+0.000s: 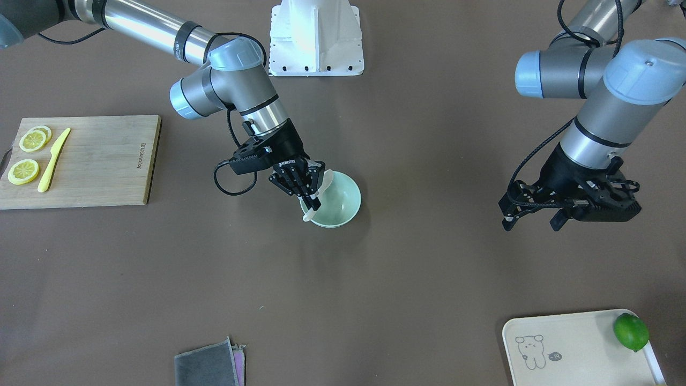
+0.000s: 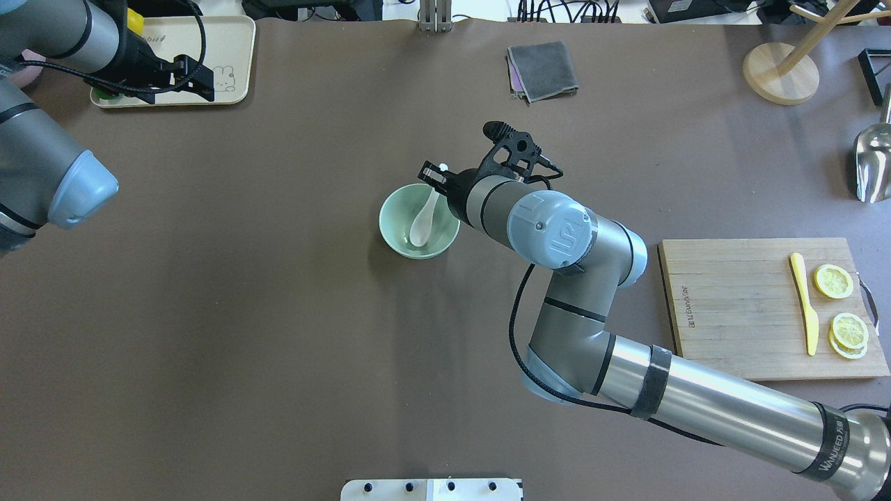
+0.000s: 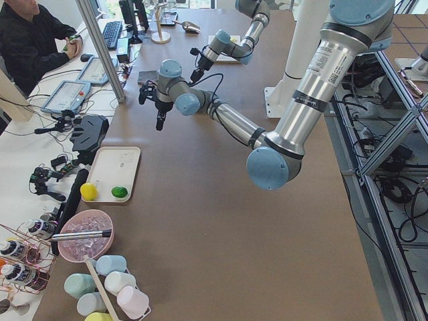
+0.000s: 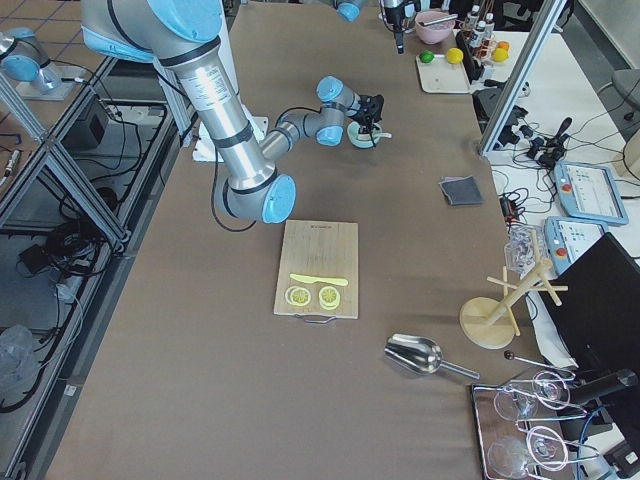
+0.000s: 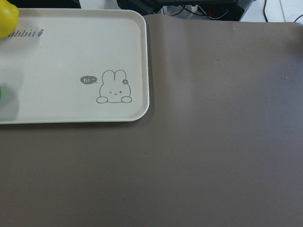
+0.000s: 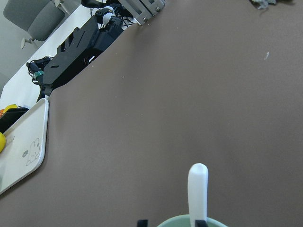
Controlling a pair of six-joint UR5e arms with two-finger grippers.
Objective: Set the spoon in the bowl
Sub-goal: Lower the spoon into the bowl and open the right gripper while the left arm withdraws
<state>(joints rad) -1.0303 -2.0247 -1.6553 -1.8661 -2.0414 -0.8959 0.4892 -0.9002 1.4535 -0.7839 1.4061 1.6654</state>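
Observation:
The white spoon [image 2: 420, 224] lies in the pale mint-green bowl [image 2: 394, 233] near the table's middle. Its scoop is on the bowl's bottom and its handle leans out over the rim. My right gripper [image 1: 306, 188] hovers at the bowl's rim by the handle. Its jaws stand apart and do not clamp the spoon [image 1: 307, 215]. The right wrist view shows the handle [image 6: 198, 185] rising from the bowl's rim [image 6: 177, 221]. My left gripper [image 1: 530, 222] hangs open and empty, far from the bowl [image 1: 345, 206], above the table beside a cream tray.
A wooden cutting board [image 1: 102, 161] holds lemon slices [image 1: 24, 171] and a yellow knife [image 1: 52, 161]. A cream tray [image 1: 568, 348] carries a lime [image 1: 631, 331]. A grey cloth [image 1: 209, 367] lies at the operators' edge. A wooden stand [image 2: 779, 73] and metal scoop [image 2: 873, 163] sit far right.

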